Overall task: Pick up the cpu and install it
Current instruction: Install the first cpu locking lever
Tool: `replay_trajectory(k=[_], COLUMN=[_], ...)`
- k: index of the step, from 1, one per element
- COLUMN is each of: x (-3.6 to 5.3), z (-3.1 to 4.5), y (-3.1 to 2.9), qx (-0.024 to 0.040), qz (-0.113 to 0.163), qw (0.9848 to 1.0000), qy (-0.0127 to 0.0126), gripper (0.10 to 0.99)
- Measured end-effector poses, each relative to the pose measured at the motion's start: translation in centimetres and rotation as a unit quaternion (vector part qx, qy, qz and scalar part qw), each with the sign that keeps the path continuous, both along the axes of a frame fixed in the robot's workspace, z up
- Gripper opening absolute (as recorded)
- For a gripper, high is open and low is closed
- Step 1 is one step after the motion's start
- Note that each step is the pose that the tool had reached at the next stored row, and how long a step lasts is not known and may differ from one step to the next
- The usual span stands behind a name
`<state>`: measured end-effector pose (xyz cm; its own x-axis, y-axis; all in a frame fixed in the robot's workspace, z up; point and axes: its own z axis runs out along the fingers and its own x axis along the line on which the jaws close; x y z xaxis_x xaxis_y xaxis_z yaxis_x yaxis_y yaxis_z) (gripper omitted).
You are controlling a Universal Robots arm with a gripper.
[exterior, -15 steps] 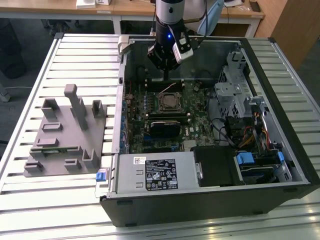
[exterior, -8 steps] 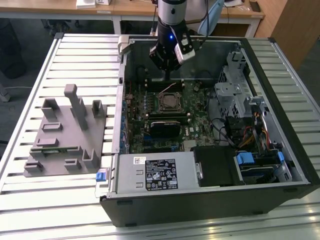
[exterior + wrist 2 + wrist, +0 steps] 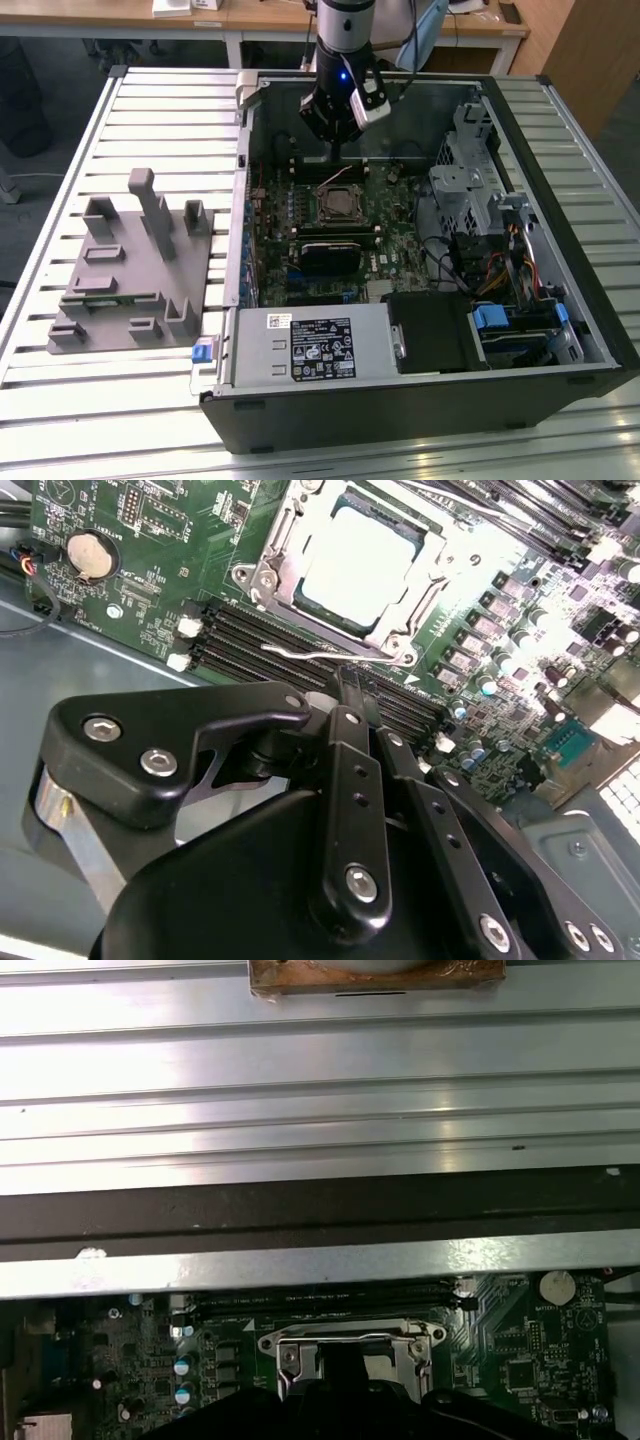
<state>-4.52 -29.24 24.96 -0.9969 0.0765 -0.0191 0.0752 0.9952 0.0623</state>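
Jaws looking pressed together, gripping nothing, gripper hovering above the socket in the exterior view. Second wrist view: cpu, flat square with shiny silver-white top, sitting inside the socket frame. First wrist view: frame partly showing.

Dark gripper body over the metal-framed socket, covering its centre. Green motherboard on both sides of the fingers, capacitors to one side, round coin cell to the other. Memory slots just beyond the socket, then the case wall and ribbed table.
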Motion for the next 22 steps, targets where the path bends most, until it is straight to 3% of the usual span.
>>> replay_trajectory(k=[22], x=[0.22], z=[-0.88], y=[0.27], qx=[0.001], qz=[0.001], qw=[1.0], qy=[0.0009], gripper=[0.106])
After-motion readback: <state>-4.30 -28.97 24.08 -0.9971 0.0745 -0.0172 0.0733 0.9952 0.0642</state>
